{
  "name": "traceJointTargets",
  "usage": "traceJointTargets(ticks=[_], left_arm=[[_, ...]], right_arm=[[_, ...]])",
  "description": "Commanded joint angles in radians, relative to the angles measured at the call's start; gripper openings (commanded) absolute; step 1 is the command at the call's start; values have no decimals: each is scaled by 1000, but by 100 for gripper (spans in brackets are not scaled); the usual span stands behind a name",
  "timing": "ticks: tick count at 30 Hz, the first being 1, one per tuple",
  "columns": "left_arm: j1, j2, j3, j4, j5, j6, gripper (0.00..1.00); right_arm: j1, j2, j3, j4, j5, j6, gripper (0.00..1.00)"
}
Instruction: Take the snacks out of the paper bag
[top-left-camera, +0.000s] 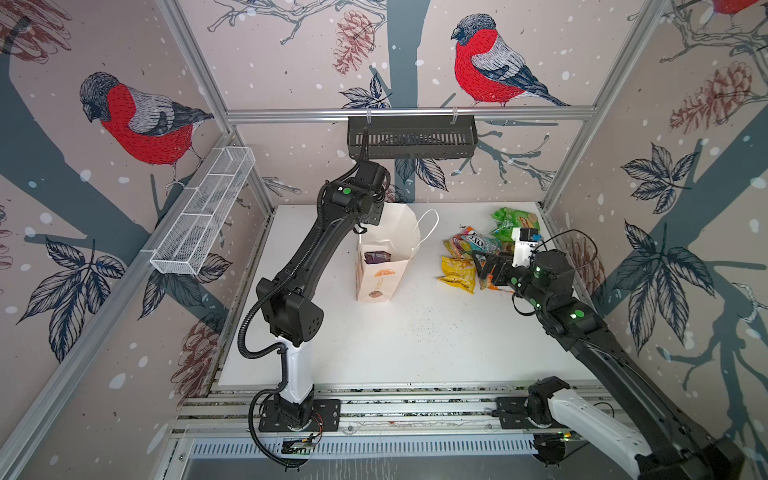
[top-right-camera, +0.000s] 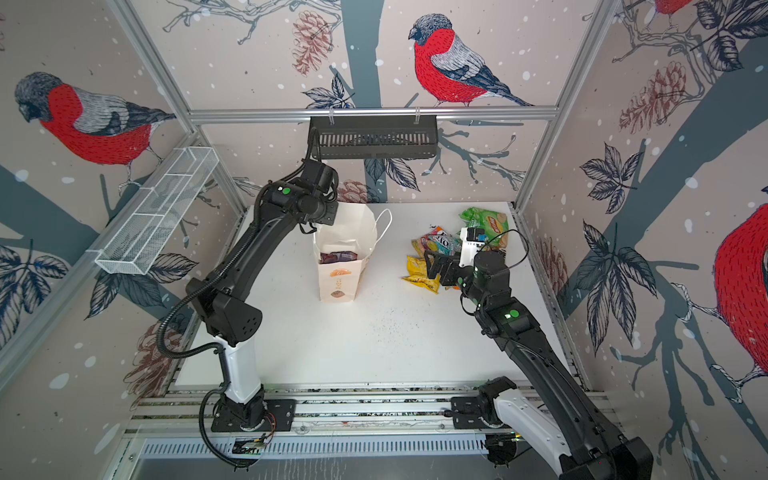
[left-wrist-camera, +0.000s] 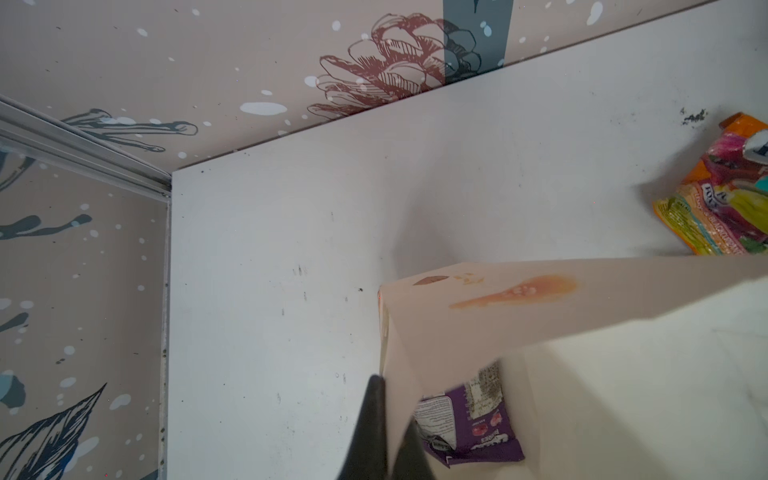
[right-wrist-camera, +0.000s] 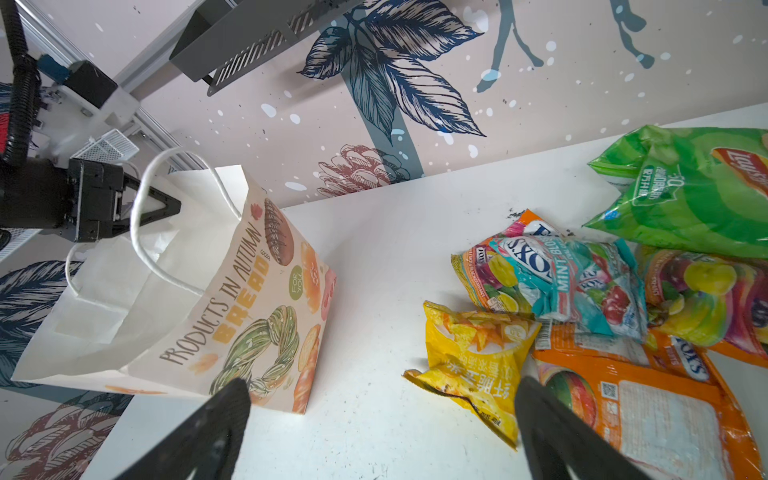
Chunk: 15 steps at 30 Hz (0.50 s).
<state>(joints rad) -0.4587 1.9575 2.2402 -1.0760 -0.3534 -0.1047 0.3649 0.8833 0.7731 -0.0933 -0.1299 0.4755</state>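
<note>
Lettering "PRODUCTS IN AUTUMN BREAD" on paper bag (right-wrist-camera: 232, 316) (teal packet (right-wrist-camera: 573, 286): "MINT")

We think this is a robot lab: a small test booth. A left robot arm (top-left-camera: 299, 266) and a right robot arm (top-left-camera: 582, 320) are bolted to metal rails (top-left-camera: 415, 405) at 6 o'clock of a white table (top-left-camera: 395, 345). Silver bars (top-left-camera: 407, 113) make a frame around it. The walls (top-left-camera: 291, 62) are flat boards with printed red birds and pine cones. A black basket (top-left-camera: 411, 137) hangs at 12 o'clock, and a white wire basket (top-left-camera: 203, 212) at 9 o'clock.
</note>
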Motion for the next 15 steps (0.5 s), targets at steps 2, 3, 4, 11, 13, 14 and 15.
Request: traceJointTargets(ticks=[2,3,4,11,13,14,15], left_arm=[[3,-2,82,60,-157,22,0],[3,0,89,70,-170,28,0],[2,-3,85,87,-183,36,0],[-59,-73,-157,285,-326,102,0],[-90,-89,-236,330,-380,97,0],[-111,-94,-272,346,-400,92,0],[-128,-95,-292,353,-417,82,0]], right_arm=[[14,41,25,84,-50,21,100],[24,52,30,87,-53,23,100],[38,64,36,90,-48,23,100],[145,112,31,123,7,24,100],[155,125,25,122,14,26,100],[157,127,18,122,16,28,100],[158,127,15,119,16,32,100]])
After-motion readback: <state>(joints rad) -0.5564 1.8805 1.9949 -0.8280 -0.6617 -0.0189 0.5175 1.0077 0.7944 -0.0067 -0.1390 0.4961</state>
